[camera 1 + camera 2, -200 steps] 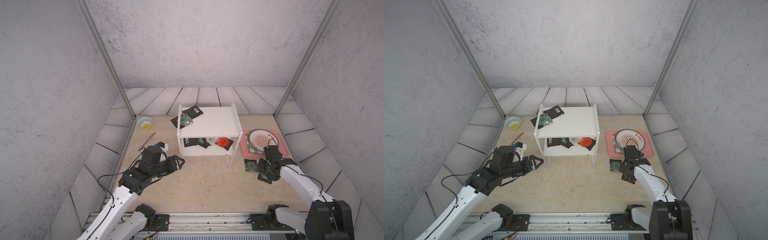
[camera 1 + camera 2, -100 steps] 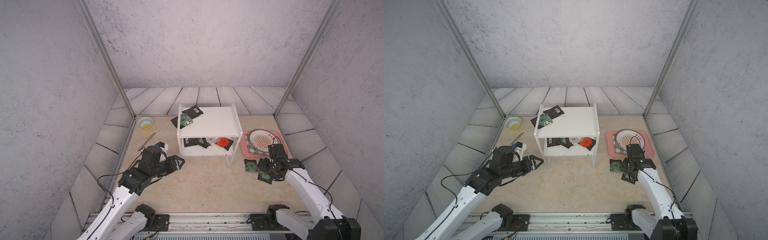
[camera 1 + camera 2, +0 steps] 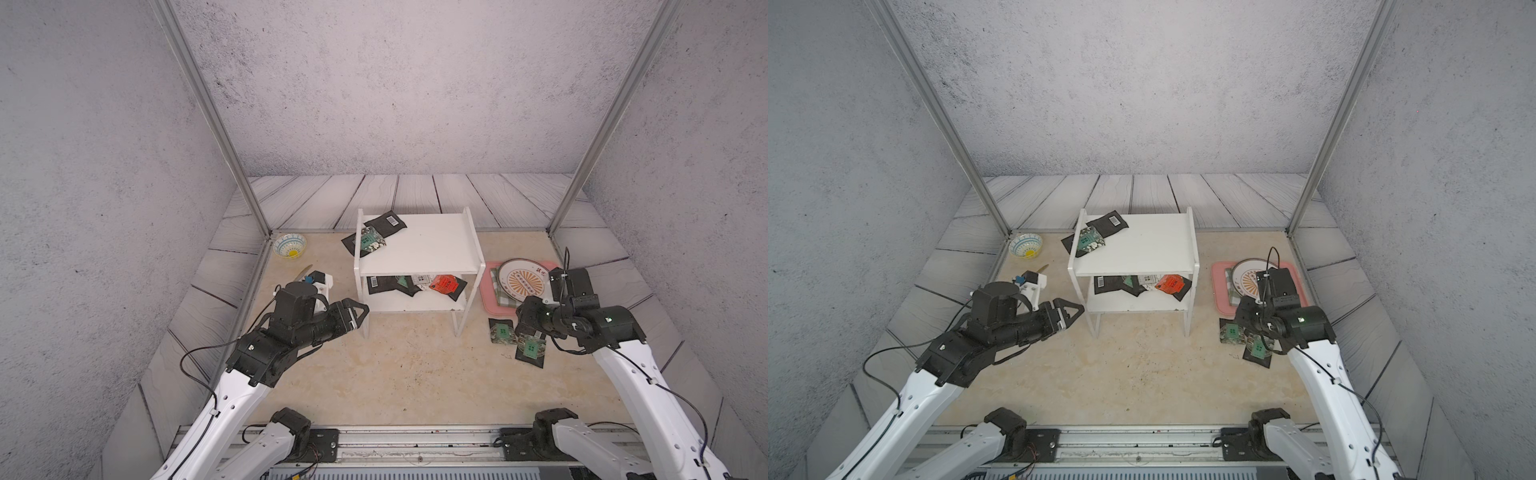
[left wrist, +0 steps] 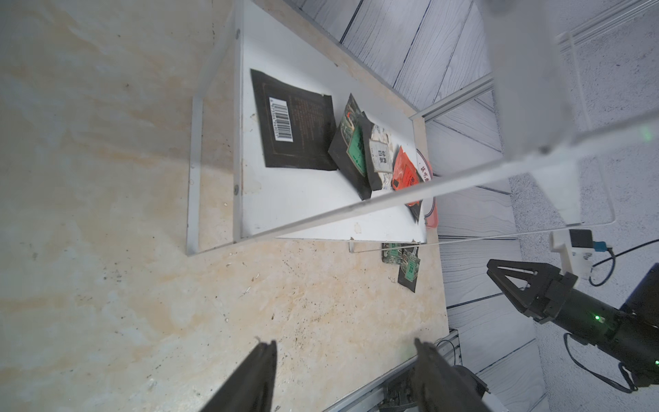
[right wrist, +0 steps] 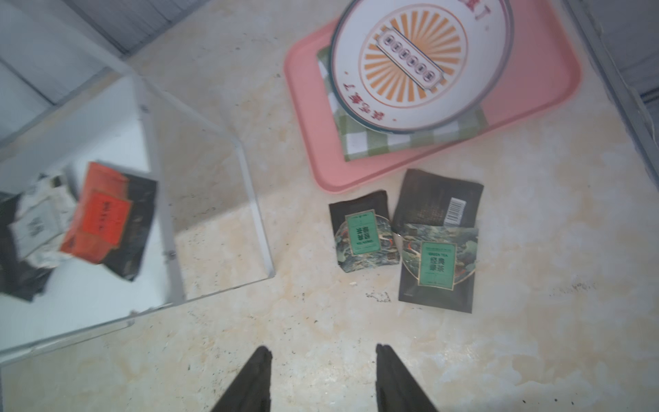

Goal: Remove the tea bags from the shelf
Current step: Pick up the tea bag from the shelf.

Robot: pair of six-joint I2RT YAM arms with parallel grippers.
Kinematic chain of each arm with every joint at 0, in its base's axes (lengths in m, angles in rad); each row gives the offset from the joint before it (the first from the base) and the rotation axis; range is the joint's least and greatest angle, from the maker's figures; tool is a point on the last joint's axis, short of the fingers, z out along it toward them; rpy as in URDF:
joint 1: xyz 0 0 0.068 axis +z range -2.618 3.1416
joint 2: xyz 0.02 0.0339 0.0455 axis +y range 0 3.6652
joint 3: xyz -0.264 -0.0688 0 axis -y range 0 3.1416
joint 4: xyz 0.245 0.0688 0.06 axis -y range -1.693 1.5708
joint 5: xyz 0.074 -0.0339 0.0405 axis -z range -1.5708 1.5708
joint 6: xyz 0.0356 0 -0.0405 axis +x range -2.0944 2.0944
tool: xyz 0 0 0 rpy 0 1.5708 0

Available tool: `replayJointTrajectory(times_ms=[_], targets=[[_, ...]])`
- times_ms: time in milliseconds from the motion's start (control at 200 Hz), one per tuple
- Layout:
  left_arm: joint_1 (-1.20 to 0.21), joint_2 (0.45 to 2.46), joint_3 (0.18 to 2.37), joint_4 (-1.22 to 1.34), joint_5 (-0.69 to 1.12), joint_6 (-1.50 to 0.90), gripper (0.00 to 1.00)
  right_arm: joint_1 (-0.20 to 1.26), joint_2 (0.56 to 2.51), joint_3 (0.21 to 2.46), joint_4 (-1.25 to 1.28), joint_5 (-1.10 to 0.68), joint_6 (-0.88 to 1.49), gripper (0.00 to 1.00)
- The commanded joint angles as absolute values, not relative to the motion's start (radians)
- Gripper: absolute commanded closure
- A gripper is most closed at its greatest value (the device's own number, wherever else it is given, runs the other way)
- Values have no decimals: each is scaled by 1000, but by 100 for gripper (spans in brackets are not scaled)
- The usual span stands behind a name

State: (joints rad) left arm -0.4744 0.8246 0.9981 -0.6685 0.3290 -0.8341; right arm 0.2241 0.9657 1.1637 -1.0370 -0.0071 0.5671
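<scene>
Fingers (image 5: 249, 381) of the right gripper (image 5: 322, 371) stand moderately apart and empty over the floor (image 5: 321, 321), near three tea bags (image 5: 437, 264) lying beside the pink tray (image 5: 535, 107). Left gripper (image 4: 342, 360): jaws wide, empty, facing the shelf (image 3: 419, 249). More tea bags rest on its lower board and at the upper board's far left corner, one overhanging the side edge.

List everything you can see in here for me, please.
shelf: one, white, two-tier, centre.
top-tier tea bags: two, black and green, one corner.
lower-tier tea bags: at least four, black, green, white, red-orange.
tray: one, pink, right of shelf.
loose tea bags: three, black and green, beside tray.
plate: one, white-orange, on tray.
checked cloth: one, green, under plate.
bowl: one, blue-patterned, far left corner.
utensil: one, yellowish, near bowl.
left gripper: black, open, empty.
right gripper: black, open, empty.
</scene>
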Motion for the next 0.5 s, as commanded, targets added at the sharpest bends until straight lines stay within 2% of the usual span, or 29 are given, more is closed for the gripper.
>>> replayJointTrajectory(times_ms=[0, 215, 495], targets=[[-479, 844, 1089, -708, 311, -796, 34, 304, 988, 1291, -1132, 6, 541, 50], [-475, 883, 1228, -766, 284, -751, 34, 375, 1070, 1527, -1163, -28, 543, 51], [-418, 941, 1332, -774, 295, -733, 34, 443, 1194, 1708, -1159, -42, 546, 57]])
